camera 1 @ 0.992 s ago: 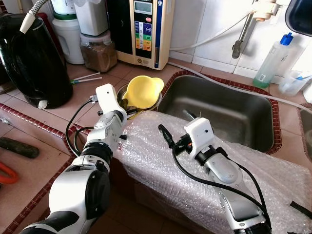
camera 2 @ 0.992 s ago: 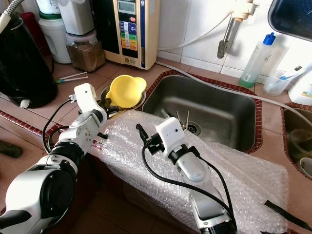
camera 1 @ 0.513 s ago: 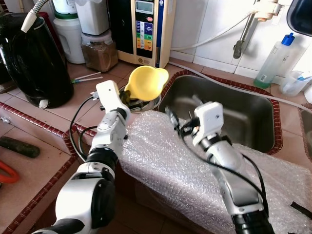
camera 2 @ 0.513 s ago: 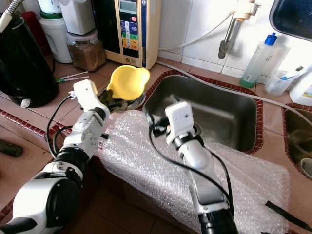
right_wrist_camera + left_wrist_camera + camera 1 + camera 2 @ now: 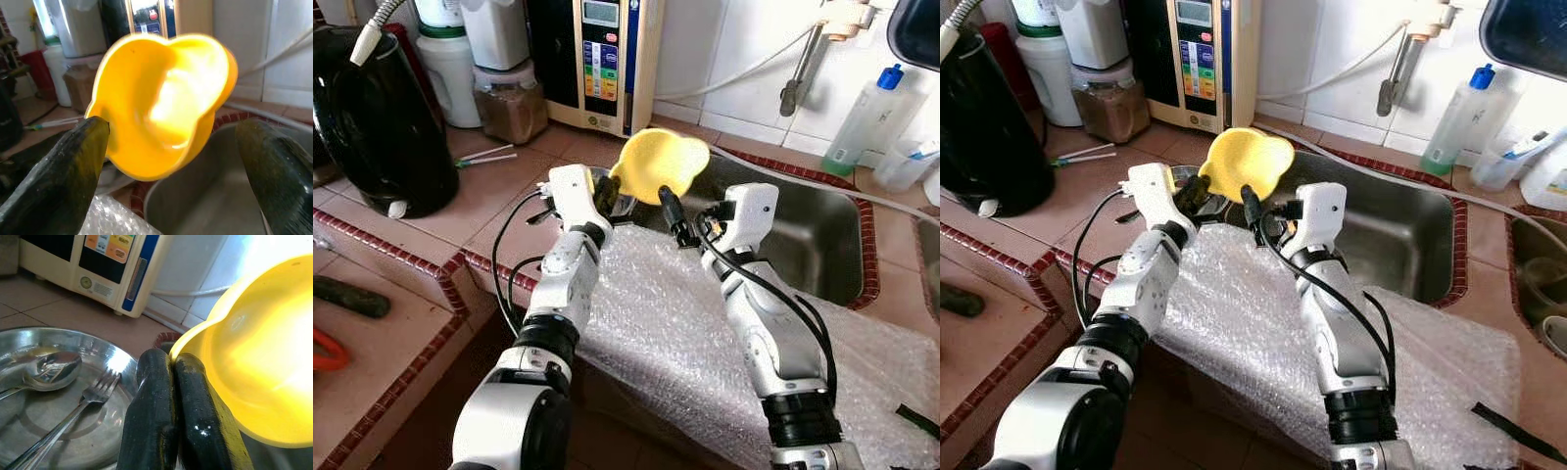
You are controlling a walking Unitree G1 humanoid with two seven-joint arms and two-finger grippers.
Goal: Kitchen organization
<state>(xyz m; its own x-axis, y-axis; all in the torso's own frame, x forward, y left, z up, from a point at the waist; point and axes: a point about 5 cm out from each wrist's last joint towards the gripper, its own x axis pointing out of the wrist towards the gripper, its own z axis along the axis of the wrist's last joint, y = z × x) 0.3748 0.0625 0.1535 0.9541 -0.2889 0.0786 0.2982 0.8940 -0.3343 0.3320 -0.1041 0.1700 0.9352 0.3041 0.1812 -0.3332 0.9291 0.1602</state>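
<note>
1. Head views: the left gripper [image 5: 607,191], fingers clamped on its rim, has lifted the yellow bowl [image 5: 658,166] off the steel dish [image 5: 628,206] toward the sink [image 5: 803,245]. The right gripper [image 5: 677,220] has risen from the bubble wrap [image 5: 646,313] to meet it, likely for a handover.
2. Left wrist view: the steel dish holds a spoon [image 5: 46,369] and fork [image 5: 93,399]; the bowl looks empty.
3. Right wrist view: its fingers [image 5: 63,171] spread wide around the bowl, gripping nothing.

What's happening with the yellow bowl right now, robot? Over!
Left gripper shut on yellow bowl, held up over the sink edge. Right gripper open, just beside it. Metal dish with spoon and fork below.
</note>
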